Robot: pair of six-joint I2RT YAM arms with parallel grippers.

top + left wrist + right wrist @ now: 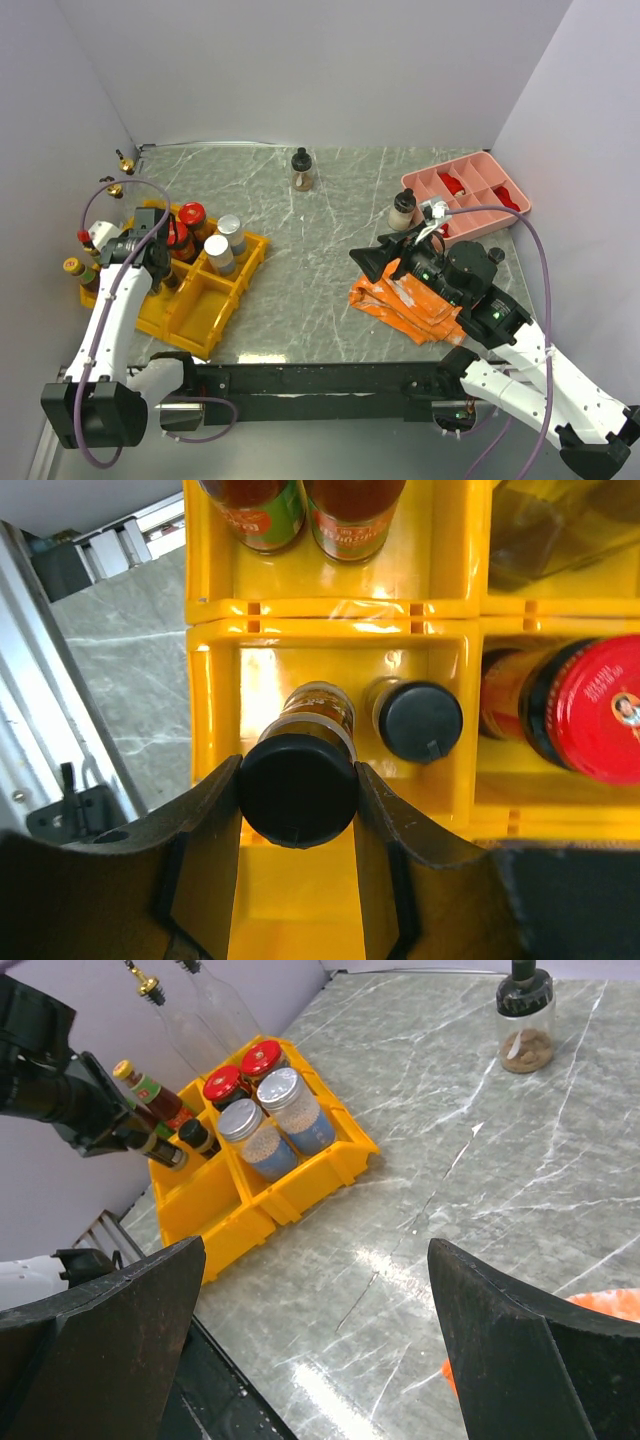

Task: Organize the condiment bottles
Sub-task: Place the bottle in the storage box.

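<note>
Condiment bottle [298, 790], round black cap

Grey veined marble-pattern tabletop [320, 290] fills the work area. A cluster of yellow plastic divided bins [205, 318] sits at 9 o'clock, near the left edge. A pink plastic divided tray [478, 192] lies at 2 o'clock, with small red pieces [450, 184] in some compartments. A folded orange cloth [395, 305] lies at 4 o'clock, well apart from the bins.

marble table [310, 290] | yellow bins [215, 312] | pink tray [470, 181] | orange cloth [400, 306] | black-topped jar [302, 170]
</note>
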